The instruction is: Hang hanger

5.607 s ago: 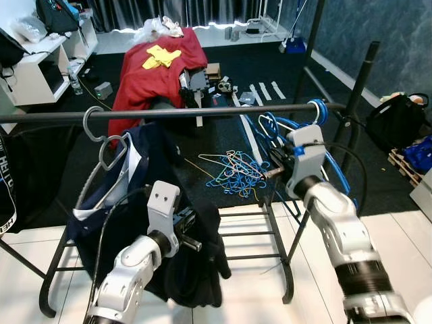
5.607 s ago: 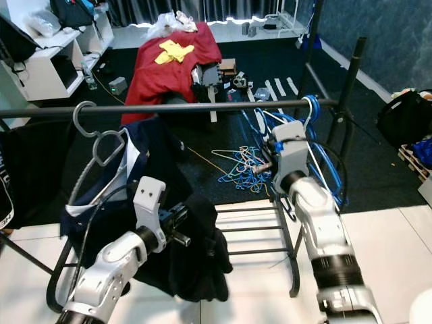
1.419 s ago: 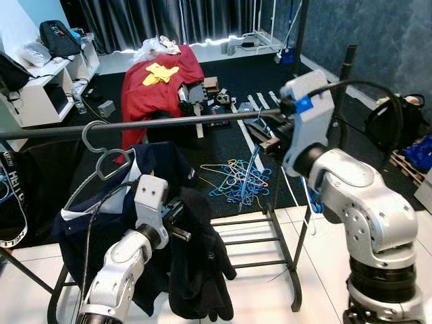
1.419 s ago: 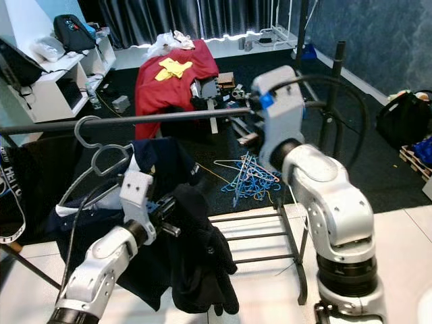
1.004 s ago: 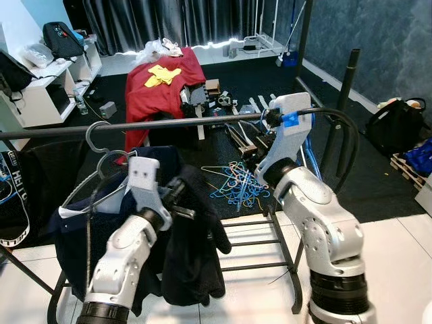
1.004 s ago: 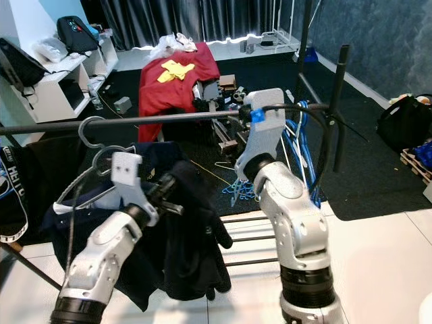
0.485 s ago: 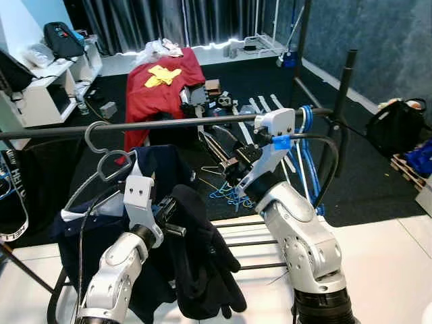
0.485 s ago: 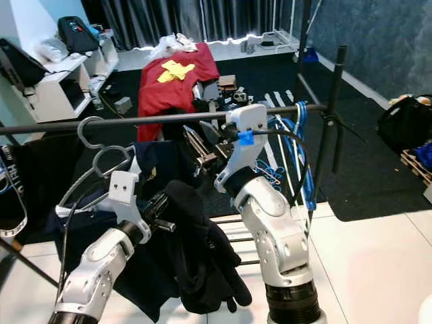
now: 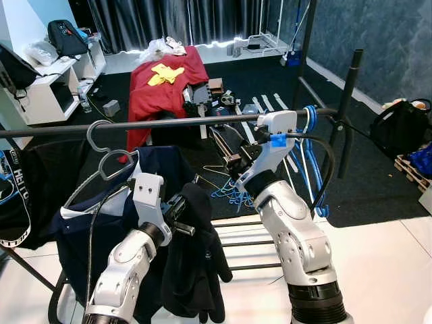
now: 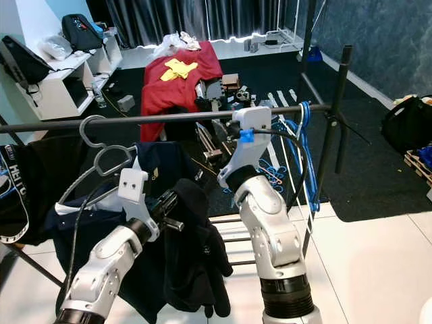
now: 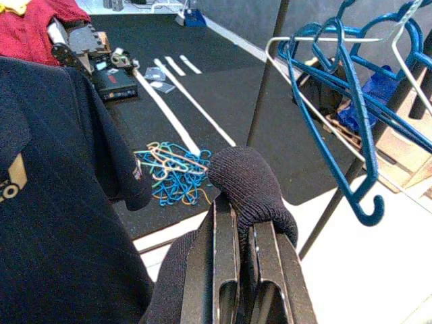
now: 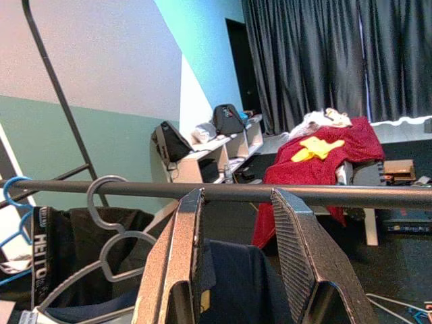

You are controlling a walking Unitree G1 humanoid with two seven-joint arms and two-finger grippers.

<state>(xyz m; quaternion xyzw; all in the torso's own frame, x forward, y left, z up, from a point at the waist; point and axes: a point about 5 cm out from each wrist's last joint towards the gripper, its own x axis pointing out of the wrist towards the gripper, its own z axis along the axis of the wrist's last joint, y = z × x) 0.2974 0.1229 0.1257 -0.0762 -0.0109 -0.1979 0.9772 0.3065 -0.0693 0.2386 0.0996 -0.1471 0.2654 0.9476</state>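
While the silver wire hanger [image 9: 101, 158] is hung on the black metal rail [image 9: 169, 123], a limp black knit garment [image 11: 253, 185] is pinched tight by the left gripper [image 11: 239, 270]. Right gripper [image 12: 236, 270] is held open and empty, just under the rail. Hanger looks light, stiff; probably best grabbed at the neck.

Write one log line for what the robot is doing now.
left gripper: shut on black garment | right gripper: open, empty, below rail | blue hangers: on rail

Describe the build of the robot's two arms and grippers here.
Both arms are silver, jointed shells with black ribbed collars and black cables. The left gripper has a white wrist block; the right gripper has one with a blue tag. The fingers are long, black and speckled.
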